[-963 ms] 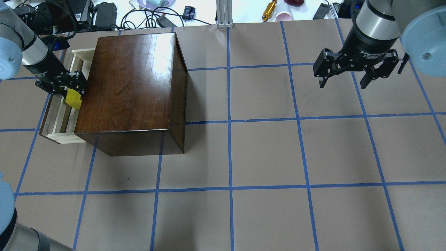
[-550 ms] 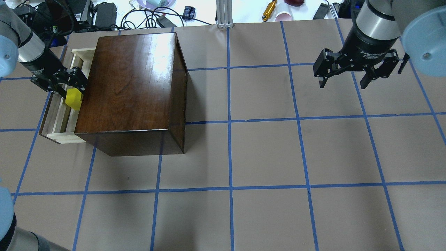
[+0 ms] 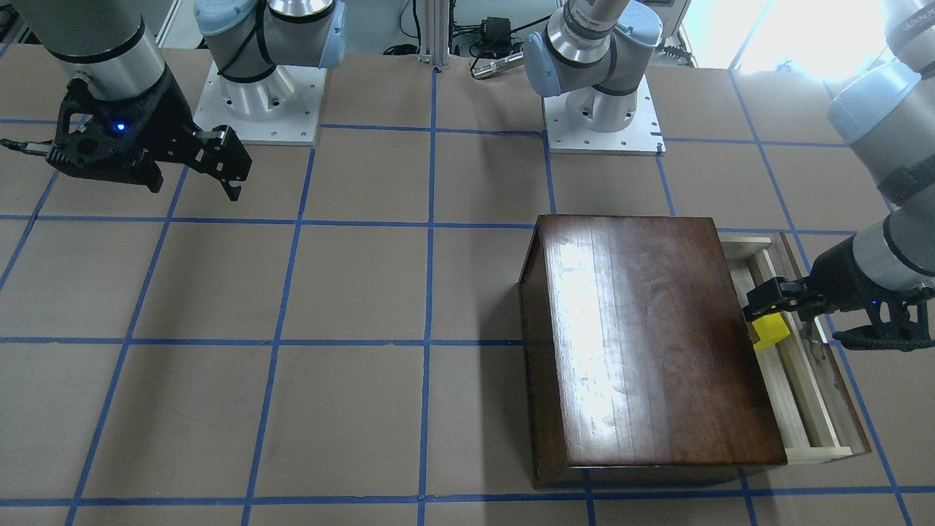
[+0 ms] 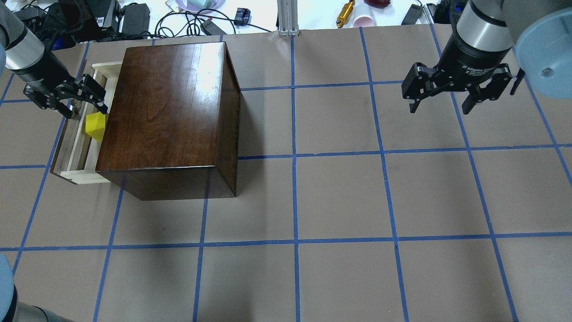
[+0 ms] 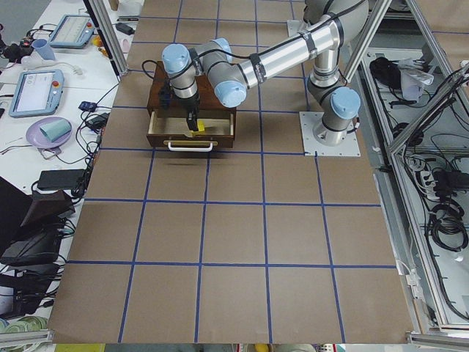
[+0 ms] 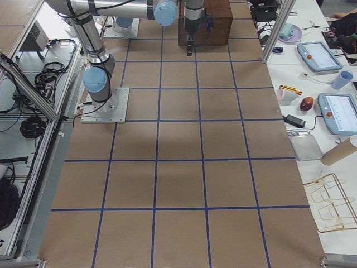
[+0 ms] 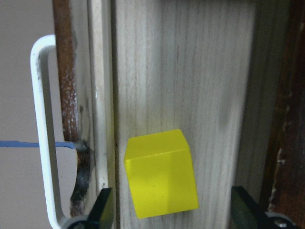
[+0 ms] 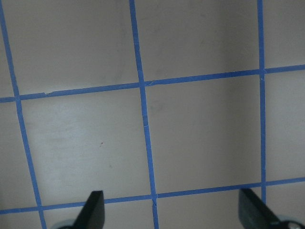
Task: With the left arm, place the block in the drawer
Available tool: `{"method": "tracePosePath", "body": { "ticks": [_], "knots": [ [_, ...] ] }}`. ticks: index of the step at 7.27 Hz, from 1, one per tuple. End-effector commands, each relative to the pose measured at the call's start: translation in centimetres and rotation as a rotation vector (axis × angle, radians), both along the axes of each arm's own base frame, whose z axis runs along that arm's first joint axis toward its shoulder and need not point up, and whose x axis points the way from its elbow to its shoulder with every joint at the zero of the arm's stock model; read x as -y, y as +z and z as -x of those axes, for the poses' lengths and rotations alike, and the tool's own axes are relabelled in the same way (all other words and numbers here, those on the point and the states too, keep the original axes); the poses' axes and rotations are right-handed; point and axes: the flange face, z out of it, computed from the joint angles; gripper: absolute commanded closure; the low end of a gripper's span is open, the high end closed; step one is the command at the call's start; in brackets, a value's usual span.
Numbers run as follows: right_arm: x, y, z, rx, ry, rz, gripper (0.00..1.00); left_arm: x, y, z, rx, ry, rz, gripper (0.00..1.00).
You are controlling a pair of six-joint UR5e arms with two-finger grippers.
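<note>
The yellow block (image 4: 95, 126) lies loose on the pale floor of the pulled-out drawer (image 4: 77, 154) of the dark-brown box (image 4: 165, 112). In the left wrist view the block (image 7: 161, 172) sits on the drawer floor (image 7: 181, 71) between my spread fingertips, touching neither. My left gripper (image 4: 85, 107) is open, just above and beyond the block. The front-facing view shows the block (image 3: 768, 330) under the left gripper (image 3: 774, 301). My right gripper (image 4: 440, 107) is open and empty, hovering over bare table at the far right.
The drawer's white metal pull (image 7: 43, 119) is on its dark front panel. The box's top edge overhangs right beside the block. Cables and clutter (image 4: 134, 18) lie beyond the table's far edge. Blue tape lines grid the brown table (image 4: 339, 201).
My left gripper has opened and let go of the block, then pulled up and away from the box. The block now rests in the drawer. The right arm has not moved.
</note>
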Motion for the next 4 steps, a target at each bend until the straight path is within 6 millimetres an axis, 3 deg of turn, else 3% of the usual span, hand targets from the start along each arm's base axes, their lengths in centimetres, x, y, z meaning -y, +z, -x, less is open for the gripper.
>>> {"method": "tracePosePath", "body": {
  "ticks": [1, 2, 3, 4],
  "knots": [
    [0.0, 0.0, 0.0, 0.001, 0.000, 0.000, 0.00, -1.7, 5.9, 0.9, -0.002, 0.001, -0.007, 0.00],
    [0.0, 0.0, 0.0, -0.001, 0.000, 0.000, 0.00, -2.6, 9.2, 1.4, 0.004, 0.001, 0.007, 0.00],
    [0.0, 0.0, 0.0, 0.001, 0.000, 0.000, 0.00, -3.3, 11.0, 2.6, 0.015, -0.008, 0.033, 0.00],
    [0.0, 0.0, 0.0, 0.001, 0.000, 0.000, 0.00, -3.9, 12.9, 6.6, 0.039, -0.051, 0.062, 0.00]
  ]
}}
